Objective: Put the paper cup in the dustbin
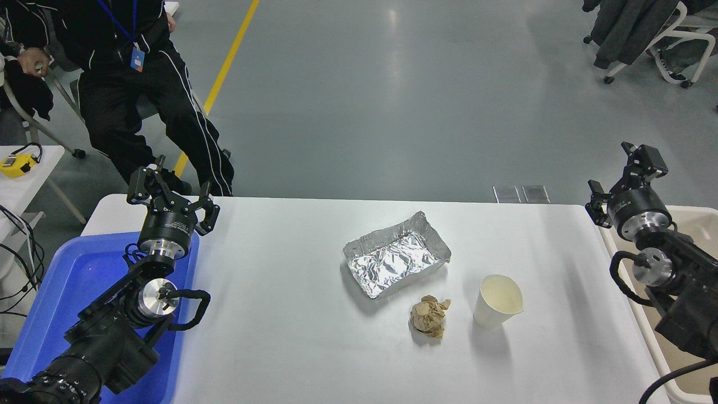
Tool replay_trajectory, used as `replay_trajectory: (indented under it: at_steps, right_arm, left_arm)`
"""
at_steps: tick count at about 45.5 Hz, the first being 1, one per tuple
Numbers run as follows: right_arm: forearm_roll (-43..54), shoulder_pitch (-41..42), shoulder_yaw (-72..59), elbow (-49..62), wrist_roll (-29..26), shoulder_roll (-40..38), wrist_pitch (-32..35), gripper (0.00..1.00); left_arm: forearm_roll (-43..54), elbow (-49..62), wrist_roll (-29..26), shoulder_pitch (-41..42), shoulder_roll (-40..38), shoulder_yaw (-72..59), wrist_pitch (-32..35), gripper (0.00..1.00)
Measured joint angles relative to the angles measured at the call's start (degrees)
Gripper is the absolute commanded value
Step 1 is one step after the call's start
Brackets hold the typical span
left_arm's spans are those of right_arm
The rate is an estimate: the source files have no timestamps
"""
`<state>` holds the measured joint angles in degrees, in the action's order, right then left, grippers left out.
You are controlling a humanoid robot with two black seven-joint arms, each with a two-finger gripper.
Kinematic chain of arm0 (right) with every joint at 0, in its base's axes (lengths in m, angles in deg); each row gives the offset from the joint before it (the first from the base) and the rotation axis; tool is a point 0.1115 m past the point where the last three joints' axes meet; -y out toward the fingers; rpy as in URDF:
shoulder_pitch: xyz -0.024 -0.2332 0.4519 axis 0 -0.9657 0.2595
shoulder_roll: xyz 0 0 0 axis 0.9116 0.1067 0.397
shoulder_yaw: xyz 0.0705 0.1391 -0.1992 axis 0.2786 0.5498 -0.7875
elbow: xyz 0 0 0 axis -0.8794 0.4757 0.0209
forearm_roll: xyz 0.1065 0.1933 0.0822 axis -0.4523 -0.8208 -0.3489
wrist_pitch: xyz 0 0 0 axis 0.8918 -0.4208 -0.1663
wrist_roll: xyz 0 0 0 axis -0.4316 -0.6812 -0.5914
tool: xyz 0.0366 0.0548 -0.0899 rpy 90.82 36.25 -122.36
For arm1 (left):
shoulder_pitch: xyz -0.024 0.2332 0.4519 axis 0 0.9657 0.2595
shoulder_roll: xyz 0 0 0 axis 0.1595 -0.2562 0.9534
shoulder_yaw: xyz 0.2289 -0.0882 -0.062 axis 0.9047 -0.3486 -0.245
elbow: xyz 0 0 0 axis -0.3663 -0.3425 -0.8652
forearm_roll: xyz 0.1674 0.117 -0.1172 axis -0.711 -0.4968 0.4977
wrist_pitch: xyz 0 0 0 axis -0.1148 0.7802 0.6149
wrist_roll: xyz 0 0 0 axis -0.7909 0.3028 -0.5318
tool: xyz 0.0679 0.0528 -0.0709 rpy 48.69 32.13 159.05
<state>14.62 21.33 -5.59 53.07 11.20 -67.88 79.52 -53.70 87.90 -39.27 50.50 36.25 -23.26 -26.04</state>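
The white paper cup [497,301] stands upright on the white table [280,336], right of centre, its cream inside showing. The beige dustbin [693,224] is at the table's right edge, mostly hidden behind my right arm. My right gripper [621,175] is open and empty, above the table's far right corner by the bin's rim, well away from the cup. My left gripper [171,188] is open and empty, parked at the far left above the blue tub.
A crumpled brown paper wad [429,316] lies just left of the cup. A crinkled silver foil tray [396,253] sits behind them. A bright blue tub [67,292] is at the left edge. A person [129,84] sits beyond the table's far left.
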Motion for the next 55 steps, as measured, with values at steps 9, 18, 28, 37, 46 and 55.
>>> replay_trajectory:
  at_steps: [9, 18, 28, 37, 46, 55]
  right_arm:
    - [0.2, 1.1, -1.1, 0.6, 0.0, 0.1, 0.0, 0.99]
    - [0.3, 6.2, -13.2, 0.9, -0.3, 0.0, -0.1, 0.99]
    - [0.5, 16.0, -39.1, 0.6, -0.4, -0.7, 0.5, 0.99]
    - [5.8, 24.3, -59.0, 0.1, -0.5, -0.4, 4.9, 0.99]
    - [15.4, 32.5, -69.3, -4.9, -0.5, 0.1, 9.6, 0.99]
    - [28.1, 40.8, -78.0, -14.8, -0.4, 1.4, 12.0, 0.99]
  left_arm:
    - [0.0, 0.0, 0.0, 0.0, 0.0, 0.0, 0.0, 1.00]
    - [0.0, 0.0, 0.0, 0.0, 0.0, 0.0, 0.0, 1.00]
    - [0.0, 0.0, 0.0, 0.0, 0.0, 0.0, 0.0, 1.00]
    - [0.0, 0.0, 0.0, 0.0, 0.0, 0.0, 0.0, 1.00]
    - [0.0, 0.0, 0.0, 0.0, 0.0, 0.0, 0.0, 1.00]
    - [0.0, 0.0, 0.0, 0.0, 0.0, 0.0, 0.0, 1.00]
